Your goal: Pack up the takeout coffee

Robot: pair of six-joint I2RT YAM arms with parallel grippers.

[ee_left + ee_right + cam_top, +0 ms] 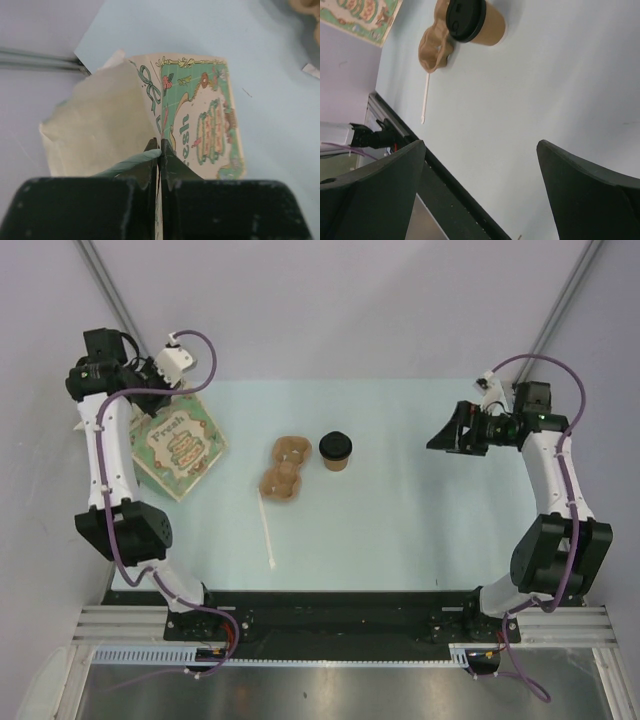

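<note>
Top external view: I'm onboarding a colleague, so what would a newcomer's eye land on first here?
The colourful printed paper bag at the left edge of the table stands out most, with the left hand shut on its rim. Next comes the takeout coffee, tan with a black lid, upright mid-table beside the brown cup carrier. The right hand hangs open over the right side, holding nothing.

Lidded cup [336,451] just beside carrier [284,468]
</note>
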